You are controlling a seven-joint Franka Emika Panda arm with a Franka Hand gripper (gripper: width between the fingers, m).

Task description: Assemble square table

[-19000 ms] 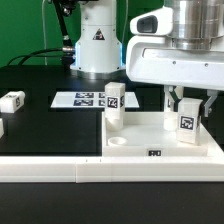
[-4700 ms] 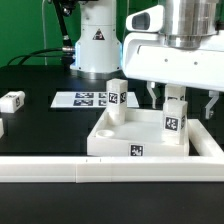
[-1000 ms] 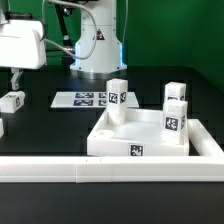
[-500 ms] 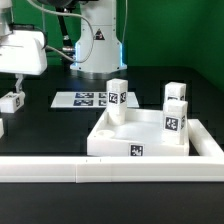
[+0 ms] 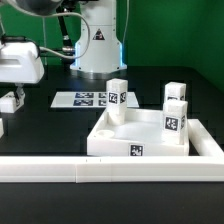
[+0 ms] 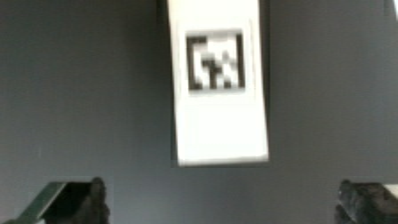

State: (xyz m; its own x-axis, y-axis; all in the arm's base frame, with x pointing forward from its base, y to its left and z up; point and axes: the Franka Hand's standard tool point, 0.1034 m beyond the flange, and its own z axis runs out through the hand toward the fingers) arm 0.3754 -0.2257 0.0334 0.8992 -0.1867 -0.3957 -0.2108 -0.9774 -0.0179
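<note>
Square table slab (image 5: 150,140) lies near-right on the black surface (image 5: 50,125) in the exterior view, three legs (image 5: 117,98) upright in its corners | pincer at far left above a loose leg (image 5: 10,101) | wrist view: pincer (image 6: 217,200) released, fingertips (image 6: 71,198) wide apart, tagged leg (image 6: 222,85) between and beyond them

A: You're seeing a white square table (image 5: 140,140) with a black-and-white tag on its front side. Legs (image 5: 118,97) standing in it are white too, same tag pattern.

B: The block under the wrist camera?

A: White leg (image 6: 221,80), black-and-white tag, on a black table (image 5: 55,125). Gripper fingertips (image 6: 75,200) look black.

B: Rest?

A: Your marker board (image 5: 87,99): white, black tags. Border rail (image 5: 60,172) white, backdrop green.
</note>
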